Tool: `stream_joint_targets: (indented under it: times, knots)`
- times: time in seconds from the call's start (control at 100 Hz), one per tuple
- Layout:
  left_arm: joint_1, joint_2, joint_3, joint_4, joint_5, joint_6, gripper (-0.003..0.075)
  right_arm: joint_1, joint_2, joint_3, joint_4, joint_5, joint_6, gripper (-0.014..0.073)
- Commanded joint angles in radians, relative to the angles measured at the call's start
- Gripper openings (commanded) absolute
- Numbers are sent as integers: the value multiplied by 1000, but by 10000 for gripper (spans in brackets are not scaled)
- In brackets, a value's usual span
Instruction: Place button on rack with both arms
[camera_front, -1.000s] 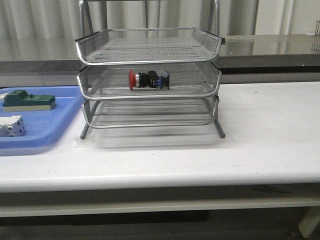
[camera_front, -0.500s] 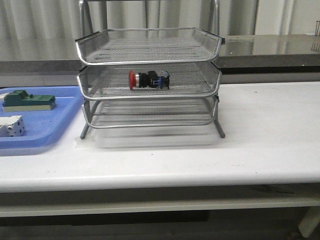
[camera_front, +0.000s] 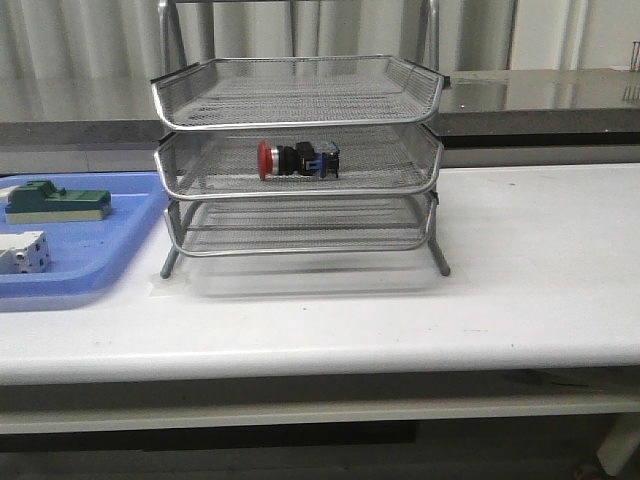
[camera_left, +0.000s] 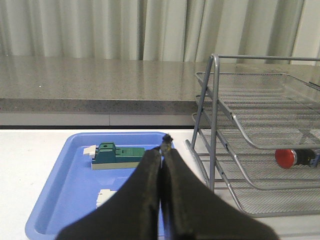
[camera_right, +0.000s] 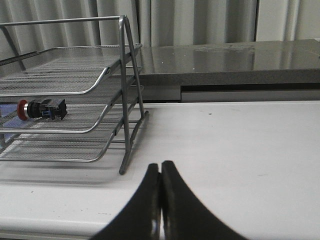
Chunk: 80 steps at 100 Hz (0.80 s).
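Well ahead of your left end effector (camera_left: 161, 165) and right end effector (camera_right: 160, 172), both closed and empty, the button (camera_front: 297, 159) rests in the rack's (camera_front: 300, 100) middle tier, apparently placed.

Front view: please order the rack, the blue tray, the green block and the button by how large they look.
1. rack
2. blue tray, partly cut off by the picture's edge
3. green block
4. button

The block and button look close in length; the button lies farther back, so their order is unsure.
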Motion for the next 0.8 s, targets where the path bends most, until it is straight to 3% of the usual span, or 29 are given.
stream_joint_targets:
  times: [0.0, 0.24, 0.49, 0.79]
  knots:
    - [4, 6, -29, 1, -76, -10, -20, -7, -20, -16, -3, -85, -2, -67]
    - [10, -36, -29, 123, -16, -24, -20, -7, -20, -16, -3, -85, -2, -67]
    - [111, -149, 18, 391, 95, -337, -20, -7, -20, -16, -3, -84, -2, -67]
    - [130, -383, 145, 504, 138, -454, -20, -7, -20, -16, -3, -84, -2, -67]
